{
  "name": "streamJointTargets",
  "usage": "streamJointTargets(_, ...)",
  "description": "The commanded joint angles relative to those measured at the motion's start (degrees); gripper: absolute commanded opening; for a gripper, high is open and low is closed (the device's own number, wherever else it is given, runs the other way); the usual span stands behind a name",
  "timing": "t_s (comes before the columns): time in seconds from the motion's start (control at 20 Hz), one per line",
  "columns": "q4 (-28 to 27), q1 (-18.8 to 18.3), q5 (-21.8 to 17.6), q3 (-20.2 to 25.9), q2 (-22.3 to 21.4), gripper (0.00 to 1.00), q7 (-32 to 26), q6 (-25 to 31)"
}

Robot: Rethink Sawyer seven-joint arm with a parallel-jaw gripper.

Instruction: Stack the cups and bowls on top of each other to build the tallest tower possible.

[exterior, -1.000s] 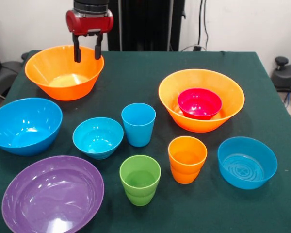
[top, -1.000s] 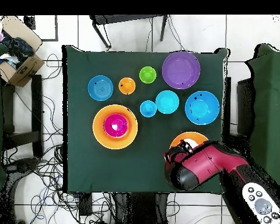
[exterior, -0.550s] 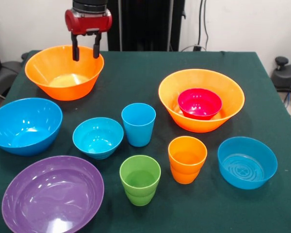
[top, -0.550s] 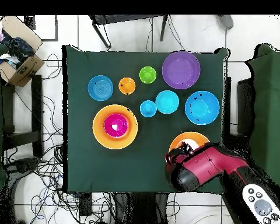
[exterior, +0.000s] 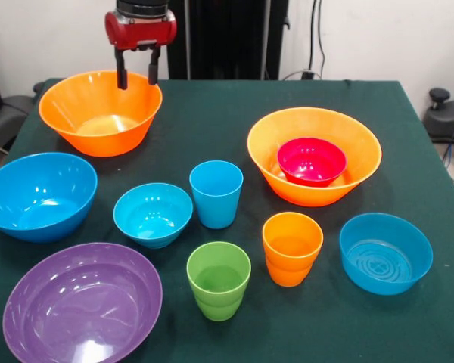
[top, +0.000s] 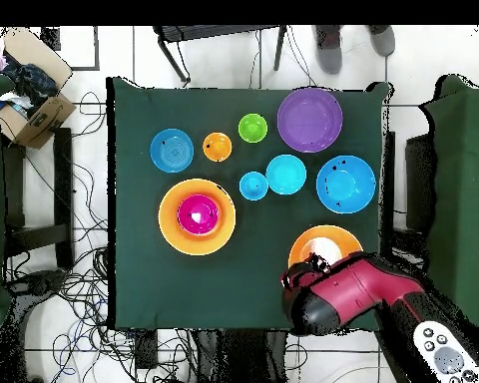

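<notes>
Ten pieces sit spread over the desk (exterior: 212, 128), only the red bowl (exterior: 312, 160) nested in an orange one (exterior: 314, 147) at right. Upper left, the gripper (exterior: 137, 79) hovers with jaws apart, empty, above the other orange bowl (exterior: 98, 113); better to straddle its rim squarely.

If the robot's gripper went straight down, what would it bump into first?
Probably the empty orange bowl. The gripper hangs open right above it, though depth is hard to judge.

Small bowl (exterior: 312, 160) inside large bowl (exterior: 272, 147), cups (exterior: 216, 193) just left.
</notes>
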Motion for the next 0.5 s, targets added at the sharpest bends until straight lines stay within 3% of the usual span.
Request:
streamJointTargets(0.05,5.41,1.98,0.03,-0.35,2.64,1.0,-1.08,-4.22)
streamJointTargets(0.5,6.67,4.08,-2.1,-0.54,2.99,1.0,-0.6,-6.04)
